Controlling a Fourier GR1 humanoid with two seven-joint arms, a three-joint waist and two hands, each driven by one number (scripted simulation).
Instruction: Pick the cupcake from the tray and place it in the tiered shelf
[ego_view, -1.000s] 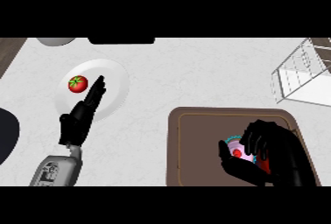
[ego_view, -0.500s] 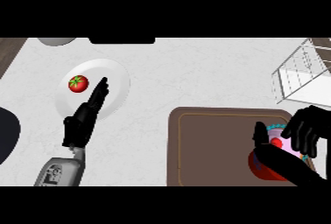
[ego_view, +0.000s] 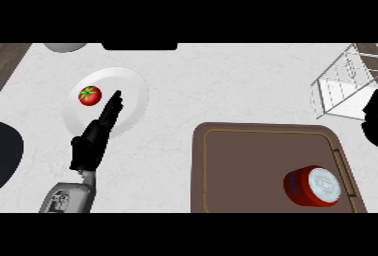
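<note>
There since earlier, the red-wrapped, white-topped can is seen on the brown tray; the right hand is cut off, fingers unreadable; left hand fingers straight, together.

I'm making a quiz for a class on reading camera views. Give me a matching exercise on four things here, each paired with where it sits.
Things:
1. tomato
2. red can
3. tiered shelf
4. left hand

Places:
A. on its side on the brown tray
B. at the counter's upper right
C. on the white plate
D. fingers straight, over the plate's lower edge

Pairs: 1-C, 2-A, 3-B, 4-D
</note>
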